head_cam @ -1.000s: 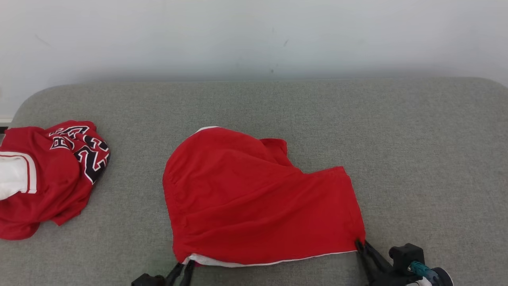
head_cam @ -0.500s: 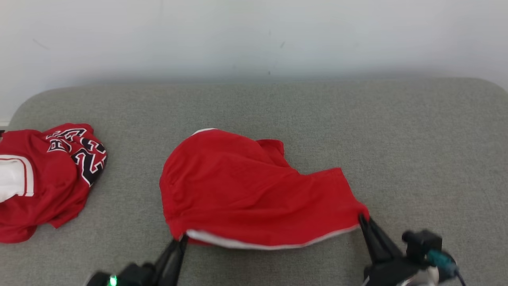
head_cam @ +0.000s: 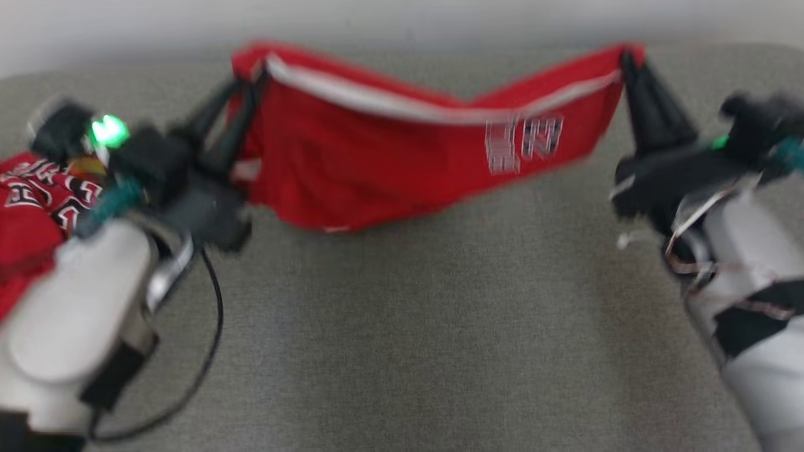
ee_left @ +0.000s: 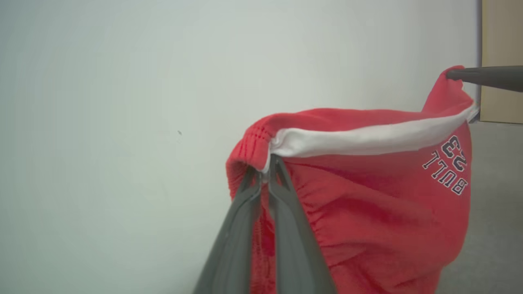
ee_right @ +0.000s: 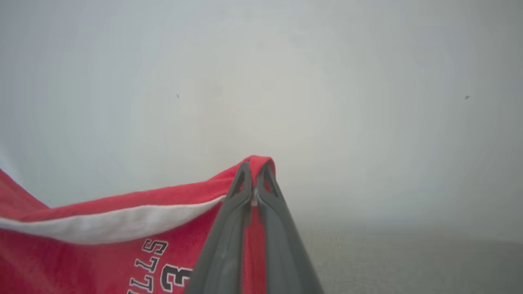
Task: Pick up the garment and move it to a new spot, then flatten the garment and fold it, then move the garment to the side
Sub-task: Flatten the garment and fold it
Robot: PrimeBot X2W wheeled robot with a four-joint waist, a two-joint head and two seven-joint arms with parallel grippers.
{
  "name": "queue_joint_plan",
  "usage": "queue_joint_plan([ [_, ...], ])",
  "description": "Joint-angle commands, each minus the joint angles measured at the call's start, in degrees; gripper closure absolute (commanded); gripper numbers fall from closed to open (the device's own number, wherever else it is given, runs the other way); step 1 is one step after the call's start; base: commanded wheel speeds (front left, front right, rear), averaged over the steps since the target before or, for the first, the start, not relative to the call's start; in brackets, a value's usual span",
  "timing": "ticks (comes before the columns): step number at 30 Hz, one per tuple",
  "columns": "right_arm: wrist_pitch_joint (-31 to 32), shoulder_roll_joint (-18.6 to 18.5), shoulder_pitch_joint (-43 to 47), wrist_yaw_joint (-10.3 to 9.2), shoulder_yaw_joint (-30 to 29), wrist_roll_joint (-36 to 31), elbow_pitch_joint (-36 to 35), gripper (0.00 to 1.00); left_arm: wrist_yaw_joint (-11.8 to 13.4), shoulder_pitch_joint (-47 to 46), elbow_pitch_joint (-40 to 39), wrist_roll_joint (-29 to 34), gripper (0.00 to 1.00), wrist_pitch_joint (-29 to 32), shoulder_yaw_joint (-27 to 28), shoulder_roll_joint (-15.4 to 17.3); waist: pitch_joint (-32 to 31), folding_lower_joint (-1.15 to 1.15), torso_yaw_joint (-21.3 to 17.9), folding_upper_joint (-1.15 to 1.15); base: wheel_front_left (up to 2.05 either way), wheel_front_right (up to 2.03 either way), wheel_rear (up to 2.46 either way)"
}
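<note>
left gripper (ee_left: 265, 161) is pinched tight on the gathered top corner of the red basketball shorts (ee_left: 367, 212). right gripper (ee_right: 254, 167) is likewise clamped on the opposite top corner, red cloth squeezed between its tips. the shorts hang stretched between the two, held up in front of a pale wall (ee_left: 122, 122) — the white band (ee_left: 367, 141) along the upper edge sags in the middle, and a "bulls 23" print (ee_left: 445, 169) sits near the right gripper's end. below is the grey cushion (head_cam: 440, 326) — blur hides whether the lower edge touches it. a crumpled red jersey (head_cam: 31, 207) lies at its left.
</note>
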Motion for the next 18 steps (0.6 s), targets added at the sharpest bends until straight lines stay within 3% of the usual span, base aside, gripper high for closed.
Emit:
queue_joint_plan([
  [1, 0.51, -0.74, -3.41, -0.14, -0.15, 0.83, 0.23, 1.00, 0.16, -4.18, 0.60, -1.73, 1.00, 1.03, -0.95, 0.78, 7.16, -0.01, -1.44, -0.01, 0.00, 0.00, 0.00],
  [6, 2.70, -2.37, -18.23, -0.14, -0.35, 1.79, 1.70, 1.00, 0.16, -22.46, 3.43, -9.01, 1.00, 4.30, -6.43, 2.53, 13.77, -0.01, -2.56, -0.01, 0.00, 0.00, 0.00],
  [11, 5.89, -2.84, -32.16, -0.14, -0.84, 4.25, 4.28, 1.00, 0.17, -39.43, 6.74, -12.21, 1.00, 7.02, -15.46, 4.51, 18.39, -0.01, -3.80, -0.01, 0.00, 0.00, 0.00],
  [18, 9.23, -3.21, -48.96, -0.14, -0.62, 5.68, 11.75, 1.00, 0.16, -57.96, 13.72, -18.92, 1.00, 6.97, -21.69, 2.61, 23.20, -0.01, -4.88, -0.01, 0.00, 0.00, 0.00],
])
